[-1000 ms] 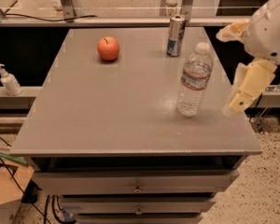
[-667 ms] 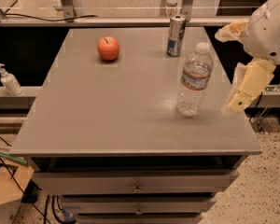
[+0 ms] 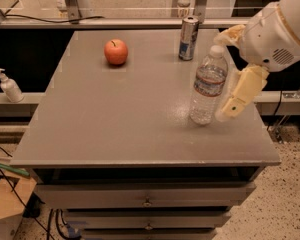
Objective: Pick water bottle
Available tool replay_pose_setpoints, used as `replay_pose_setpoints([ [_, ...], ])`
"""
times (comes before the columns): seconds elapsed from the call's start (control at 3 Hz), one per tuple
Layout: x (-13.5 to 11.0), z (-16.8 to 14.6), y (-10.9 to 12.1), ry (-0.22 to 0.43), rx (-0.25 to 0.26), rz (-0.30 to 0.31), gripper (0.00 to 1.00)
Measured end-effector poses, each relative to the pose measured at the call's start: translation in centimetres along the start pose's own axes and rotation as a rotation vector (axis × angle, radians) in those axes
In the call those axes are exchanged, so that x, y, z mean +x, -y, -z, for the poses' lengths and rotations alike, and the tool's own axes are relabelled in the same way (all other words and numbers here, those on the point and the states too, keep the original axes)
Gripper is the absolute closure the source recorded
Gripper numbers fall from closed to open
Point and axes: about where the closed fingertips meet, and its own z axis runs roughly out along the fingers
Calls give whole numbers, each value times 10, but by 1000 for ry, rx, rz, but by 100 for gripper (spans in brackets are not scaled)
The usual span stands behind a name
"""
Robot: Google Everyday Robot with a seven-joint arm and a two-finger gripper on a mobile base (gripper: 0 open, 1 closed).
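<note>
Grey and matte, the flat desk point(image 3: 115, 124) has straight edges and drawers point(image 3: 147, 196) with small knobs beneath. The water bottle point(image 3: 208, 86), clear ribbed plastic with a white cap and a white-blue label, stands upright on the desk's right half, near the right edge. A round red apple point(image 3: 116, 51) sits at the back left, and a slim silver-blue can point(image 3: 189, 31) stands at the back, behind the bottle and apart from it. The left and front of the desktop lie bare.

The claw point(image 3: 224, 76) hangs at the bottle's right side, spread wide and holding nothing. One cream finger point(image 3: 242, 91) is just beside the bottle's lower body and the other is near the cap. Since a second ago the claw has shifted left, closer to the bottle, which has not moved. A white pump dispenser point(image 3: 9, 86) stands on a ledge off to the left.
</note>
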Motion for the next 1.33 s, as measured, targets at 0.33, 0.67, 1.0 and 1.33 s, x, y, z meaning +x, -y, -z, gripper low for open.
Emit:
replay_pose_setpoints([
  [0.33,-3,-14,13,46,13,4,0],
  [0.67,2,-26,28,78,21,-5,0],
  [1.0,9,-37,37,97,24,-33,18],
  [1.33,14,-41,42,115,33,-61,41],
])
